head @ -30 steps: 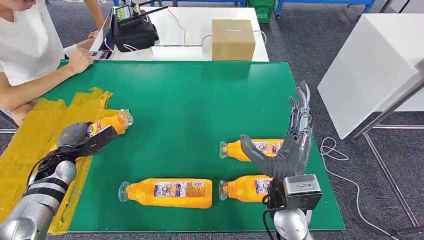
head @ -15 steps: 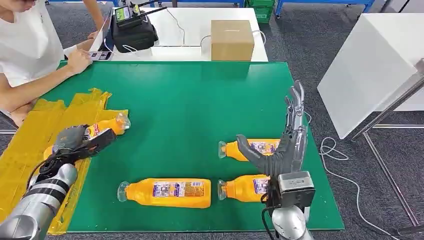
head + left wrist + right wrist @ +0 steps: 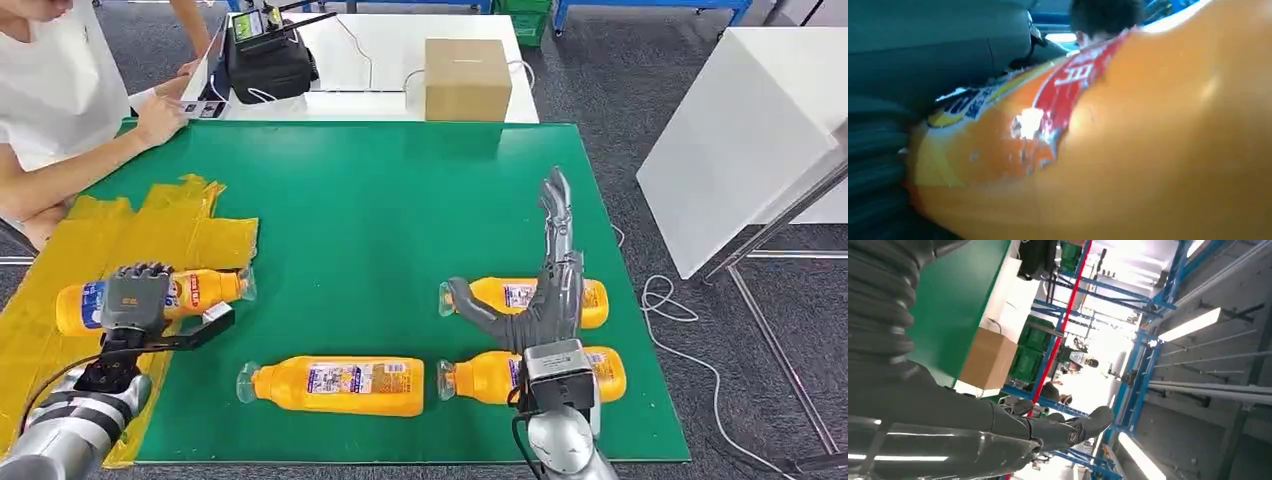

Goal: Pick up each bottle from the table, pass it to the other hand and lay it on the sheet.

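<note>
On the yellow crumpled plastic sheet (image 3: 60, 260) at the left side of the green mat-covered table (image 3: 370, 200), an orange plastic bottle with a printed label (image 3: 190, 291) is lying on its side, its clear cap pointing toward the mat. The left hand (image 3: 133, 298) is curling its fingers over the middle of this bottle and gripping it; the left wrist view is showing the bottle's orange body and red label (image 3: 1128, 130) pressed close against the grey hand. Over the right part of the mat, the right hand (image 3: 545, 275) is hovering with fingers stretched straight and thumb spread apart, holding nothing. Beneath and beside it, three more orange bottles are lying on the mat: one far (image 3: 500, 295), one near (image 3: 480, 376), and one nearer the centre (image 3: 340, 385). A person's forearm (image 3: 90, 150) is resting at the table's far left corner, near a black device.
</note>
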Controlling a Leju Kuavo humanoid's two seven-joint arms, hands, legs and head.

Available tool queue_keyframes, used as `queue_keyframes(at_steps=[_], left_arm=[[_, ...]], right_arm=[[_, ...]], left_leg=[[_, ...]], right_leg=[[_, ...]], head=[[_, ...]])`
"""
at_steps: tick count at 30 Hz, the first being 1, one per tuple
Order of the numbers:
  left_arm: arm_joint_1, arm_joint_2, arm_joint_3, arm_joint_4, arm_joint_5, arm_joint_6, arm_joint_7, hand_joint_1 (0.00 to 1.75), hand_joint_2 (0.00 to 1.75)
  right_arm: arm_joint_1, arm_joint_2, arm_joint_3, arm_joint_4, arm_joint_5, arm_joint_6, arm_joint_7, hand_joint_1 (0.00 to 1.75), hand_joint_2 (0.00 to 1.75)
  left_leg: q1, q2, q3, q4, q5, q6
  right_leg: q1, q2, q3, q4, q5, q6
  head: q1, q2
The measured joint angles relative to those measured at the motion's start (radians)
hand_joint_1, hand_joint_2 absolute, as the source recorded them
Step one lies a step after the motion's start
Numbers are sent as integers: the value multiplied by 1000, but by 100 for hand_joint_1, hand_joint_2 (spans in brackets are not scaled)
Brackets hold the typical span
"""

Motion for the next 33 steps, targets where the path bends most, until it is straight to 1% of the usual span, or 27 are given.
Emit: queue_keyframes(at_steps=[1, 2, 3, 9, 13, 18, 23, 33], left_arm=[[0, 3, -1, 4, 8, 0, -13, 175, 175], [0, 6, -2, 8, 16, 0, -25, 77, 175], [0, 7, -3, 12, 23, 0, -34, 0, 175], [14, 6, 24, 24, 111, -7, -155, 0, 175], [12, 0, 56, 27, 144, -68, -209, 0, 175], [0, -8, 81, 27, 147, -133, -219, 0, 175], [-4, -13, 89, 27, 141, -151, -221, 0, 175], [-3, -28, 119, 27, 156, -128, -258, 0, 175]], right_arm=[[-1, -2, 3, 2, 0, -1, 0, 0, 175], [-1, -5, 5, 5, 0, -1, 0, 0, 175], [-1, -6, 6, 7, -1, -2, 0, 0, 175], [-1, -16, 12, 11, -3, -8, 0, 0, 175], [-1, -21, 14, 12, -3, -9, 0, 0, 175], [-1, -21, 18, 17, 0, -5, 8, 0, 175], [-2, -21, 19, 20, 2, -3, 10, 0, 175], [-3, -21, 18, 23, 3, -3, 15, 0, 175]], left_leg=[[0, 0, 0, 0, 0, 0], [0, 0, 0, 0, 0, 0], [0, 1, 0, 0, 0, 0], [0, 0, 1, 0, 0, 0], [0, 0, 2, 0, 0, 0], [0, -1, 7, -1, -1, -2], [0, -1, 9, -1, -2, -3], [0, -2, 10, -1, -2, -2]], right_leg=[[0, 0, 0, 0, 0, 0], [0, 0, 0, 0, 0, 0], [0, 0, 0, 0, 0, 0], [0, 0, 0, 0, 0, 0], [0, 0, 2, 0, 0, 0], [0, -1, 0, 0, -2, -2], [0, -1, 0, 0, -2, -3], [0, -3, 1, 0, -2, -3]], head=[[0, 0], [0, 0], [0, 0], [0, 0], [-1, 0], [0, 0], [0, 0], [-1, 0]])
